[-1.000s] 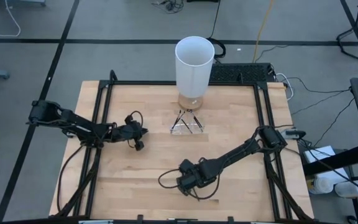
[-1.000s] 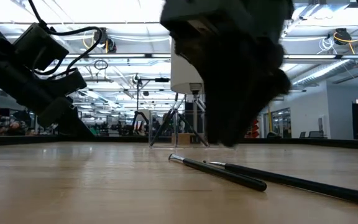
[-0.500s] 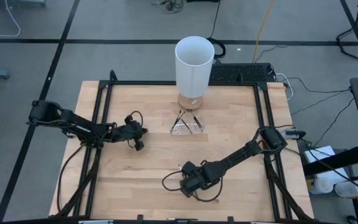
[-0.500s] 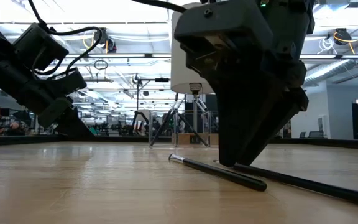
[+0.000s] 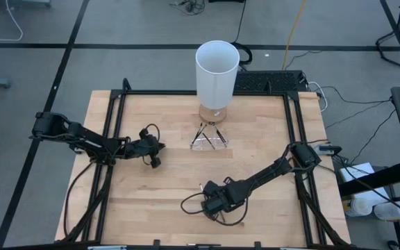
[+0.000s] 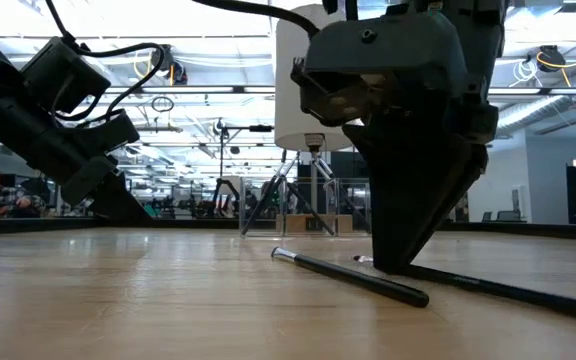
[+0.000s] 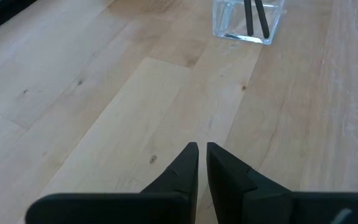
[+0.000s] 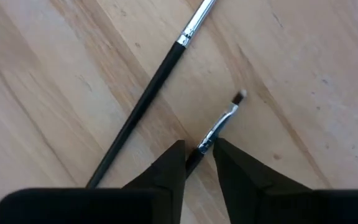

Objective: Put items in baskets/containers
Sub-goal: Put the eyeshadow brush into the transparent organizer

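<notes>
Step in hand: pickup of a loose stick from the near part of the worktop (image 5: 151,194). Left gripper (image 5: 155,161): parked over the left half of the worktop, away from the sticks; jaws seen nearly shut in the left wrist view, a thin slit between them, nothing held. Clear container (image 5: 207,139): one, set at mid-worktop just in front of the foot of the tall white cylinder (image 5: 217,72), also one; at least two dark sticks are seen standing tilted inside it (image 7: 253,15), though the full count within cannot be told. Loose sticks: two, lying flat near the front edge, close together. The first stick (image 8: 148,93), the longer one, lies clear of the jaws. The second stick (image 8: 219,127), with a metal collar and small tip, is straddled by the right gripper (image 8: 197,155), which is lowered to the wood; its jaws are partly closed to either side of the shaft, and a firm grip cannot be confirmed. Next move, as judged: closure to be completed, the stick lifted level, carried to the container and released inside.
</notes>
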{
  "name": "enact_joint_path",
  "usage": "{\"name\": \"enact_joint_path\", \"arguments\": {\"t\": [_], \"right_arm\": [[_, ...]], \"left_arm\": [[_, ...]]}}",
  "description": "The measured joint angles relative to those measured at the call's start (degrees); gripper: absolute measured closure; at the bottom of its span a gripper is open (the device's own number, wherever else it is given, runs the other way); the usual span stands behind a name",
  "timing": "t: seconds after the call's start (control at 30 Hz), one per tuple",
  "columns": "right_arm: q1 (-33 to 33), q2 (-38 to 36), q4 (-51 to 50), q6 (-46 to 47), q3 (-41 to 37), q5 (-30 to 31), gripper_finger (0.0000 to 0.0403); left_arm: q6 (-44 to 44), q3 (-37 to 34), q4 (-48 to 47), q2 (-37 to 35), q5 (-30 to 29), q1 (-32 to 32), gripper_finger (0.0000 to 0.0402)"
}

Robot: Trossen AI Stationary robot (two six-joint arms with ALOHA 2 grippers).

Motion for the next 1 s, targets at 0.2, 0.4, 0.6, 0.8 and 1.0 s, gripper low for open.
{"name": "enact_joint_path", "arguments": {"t": [0.2,0.4,0.6,0.8,1.0], "right_arm": [[0.2,0.0,-1.1,-4.8,-1.1,-0.7,0.0361],[0.4,0.0,0.1,-7.5,-4.1,-2.0,0.0391],[0.4,-0.1,2.1,-7.9,-5.9,-2.5,0.0395],[0.6,-0.8,5.9,-9.6,-6.2,0.5,0.0401],[0.9,-3.8,9.0,-10.4,-6.3,6.6,0.0402]], "left_arm": [[0.0,0.0,0.0,0.0,0.0,0.0,0.036],[0.0,0.0,-0.1,0.0,0.0,0.0,0.036],[0.0,0.0,-0.1,0.0,0.0,0.0,0.036],[0.0,0.0,-0.2,0.0,0.0,0.0,0.036],[0.0,0.0,-0.3,0.0,0.0,0.0,0.036]]}}
